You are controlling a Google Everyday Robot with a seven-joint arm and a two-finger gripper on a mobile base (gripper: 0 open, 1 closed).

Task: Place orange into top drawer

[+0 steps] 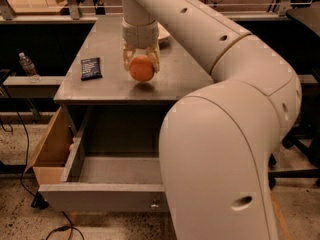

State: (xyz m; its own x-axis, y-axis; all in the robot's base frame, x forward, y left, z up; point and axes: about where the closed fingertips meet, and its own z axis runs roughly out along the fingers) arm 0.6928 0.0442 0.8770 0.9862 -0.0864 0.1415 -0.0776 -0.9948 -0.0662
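The orange (142, 69) sits between the fingers of my gripper (141, 65) over the front middle of the grey cabinet top (100, 86). The gripper points straight down and is shut on the orange, which seems just above the surface, with a shadow under it. The top drawer (100, 199) is pulled wide open below the cabinet top, its small metallic knob (155, 204) facing forward. The part of the drawer floor that shows is bare. My large white arm (220, 134) hides the drawer's right part.
A dark flat packet (91, 67) lies on the cabinet top left of the orange. A white dish (163, 33) shows partly behind the arm. A brown cardboard box (50, 151) stands against the drawer's left side. A water bottle (27, 64) stands on a ledge at far left.
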